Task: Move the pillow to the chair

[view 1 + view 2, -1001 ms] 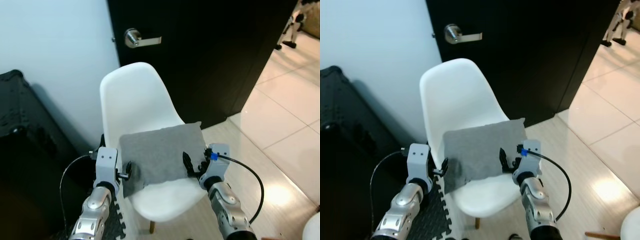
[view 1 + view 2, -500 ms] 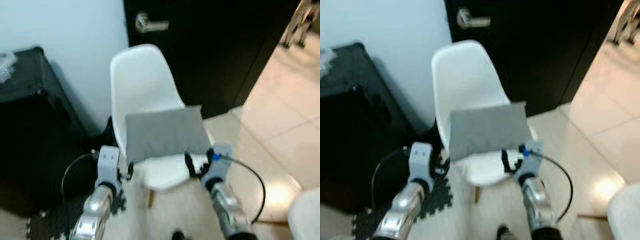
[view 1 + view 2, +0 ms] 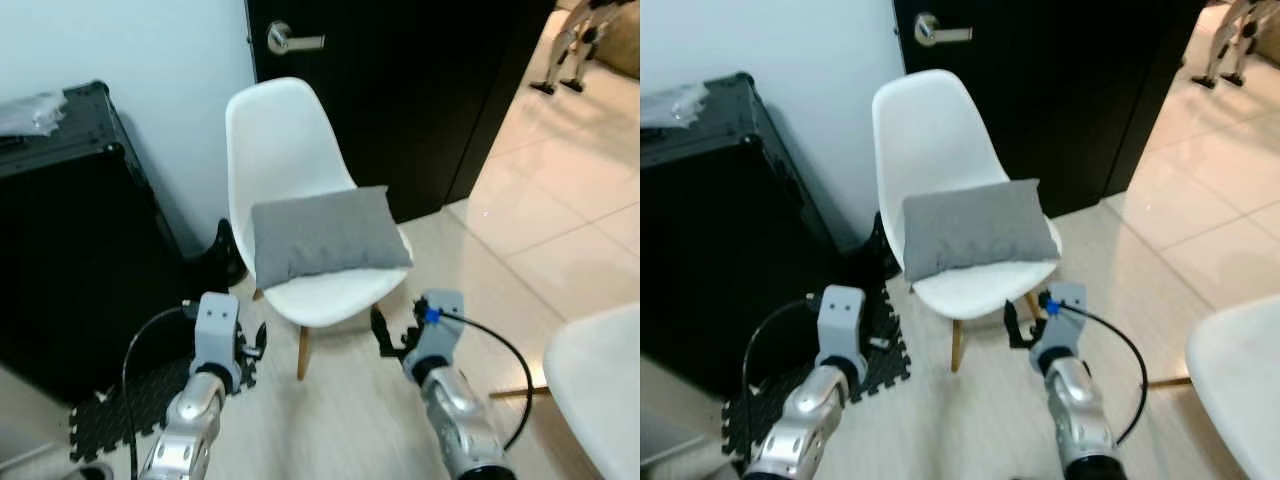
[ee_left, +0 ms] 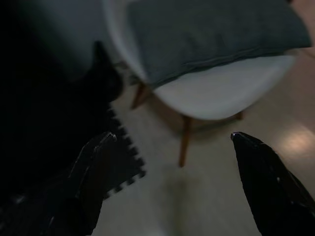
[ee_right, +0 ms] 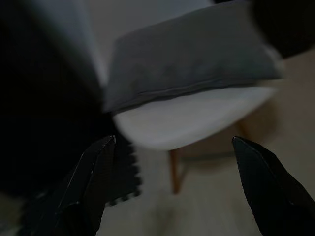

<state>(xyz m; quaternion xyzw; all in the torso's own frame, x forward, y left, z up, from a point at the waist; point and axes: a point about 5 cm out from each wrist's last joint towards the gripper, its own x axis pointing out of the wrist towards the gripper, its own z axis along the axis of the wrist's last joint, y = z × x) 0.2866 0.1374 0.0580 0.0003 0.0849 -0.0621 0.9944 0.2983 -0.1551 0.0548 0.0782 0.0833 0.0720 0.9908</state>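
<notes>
A grey pillow (image 3: 325, 233) lies across the seat of a white shell chair (image 3: 290, 140) that stands against a pale wall and a black door. Both grippers hang low in front of the chair, clear of the pillow. My left gripper (image 3: 252, 345) is below the chair's left front edge and my right gripper (image 3: 392, 335) is below its right front edge. In the left wrist view the fingers (image 4: 266, 182) are spread wide with the pillow (image 4: 211, 29) beyond them; the right wrist view shows the same spread over the pillow (image 5: 187, 59). Nothing is between either pair of fingers.
A black case (image 3: 70, 240) stands left of the chair with a black foam mat (image 3: 120, 410) at its foot. A black door (image 3: 400, 90) with a silver handle (image 3: 285, 40) is behind. A white rounded surface (image 3: 600, 390) sits at the lower right. Pale tiled floor (image 3: 560, 220) spreads to the right.
The camera has pulled back and the chair now looks farther away. Both grippers, which were at the pillow's two ends, are now off it and below the seat.
</notes>
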